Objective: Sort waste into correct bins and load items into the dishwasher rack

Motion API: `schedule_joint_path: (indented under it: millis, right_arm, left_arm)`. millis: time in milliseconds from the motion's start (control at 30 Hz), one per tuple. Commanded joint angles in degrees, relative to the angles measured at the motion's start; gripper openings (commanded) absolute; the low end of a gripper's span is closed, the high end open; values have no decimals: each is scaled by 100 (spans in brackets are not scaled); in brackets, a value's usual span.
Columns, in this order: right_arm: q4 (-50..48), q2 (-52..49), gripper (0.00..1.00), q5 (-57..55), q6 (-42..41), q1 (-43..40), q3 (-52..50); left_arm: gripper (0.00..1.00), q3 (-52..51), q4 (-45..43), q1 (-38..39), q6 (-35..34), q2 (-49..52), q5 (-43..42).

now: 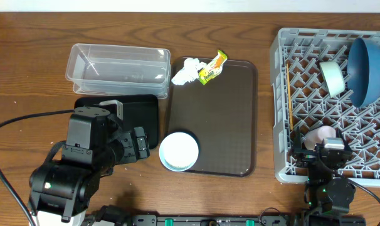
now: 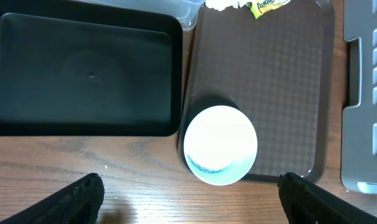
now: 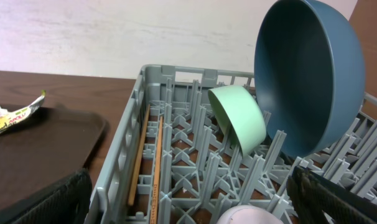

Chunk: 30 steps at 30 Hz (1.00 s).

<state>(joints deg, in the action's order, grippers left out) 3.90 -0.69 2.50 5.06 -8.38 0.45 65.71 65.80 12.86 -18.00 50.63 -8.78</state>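
Note:
The white bowl (image 1: 179,151) sits on the brown tray's front left corner; it also shows in the left wrist view (image 2: 220,144). My left gripper (image 2: 188,199) is open and empty to the left of it. The tissue (image 1: 185,72) and yellow-green wrapper (image 1: 212,67) lie at the tray's back edge. The grey rack (image 1: 284,132) holds the dark-blue bowl (image 1: 366,70), mint-green bowl (image 1: 332,78), pink cup (image 1: 320,135) and chopsticks (image 3: 156,165). My right gripper (image 3: 188,205) is open over the rack's front, above the pink cup (image 3: 247,216). No rice grains show.
The clear tub (image 1: 116,64) stands at the back left and the shallow black tub (image 2: 83,74) lies in front of it, both left of the brown tray (image 1: 231,119). A black cable (image 1: 14,125) loops at the far left.

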Motion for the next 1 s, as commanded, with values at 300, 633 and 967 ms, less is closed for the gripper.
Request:
schedule_joint_path:
  millis: [300,633,967]
  right_arm:
    - [15,37,99,-79,59,17,-15]
    - [15,37,99,-79,59,17,-15]
    - [15,37,99,-79,59,17,-15]
  left_arm:
    - [92,101,2,-4,-9,-4,50]
    - [92,94,-1565,2,-28,35,-258]
    - [92,208,-2380,918,492,2227,-391]
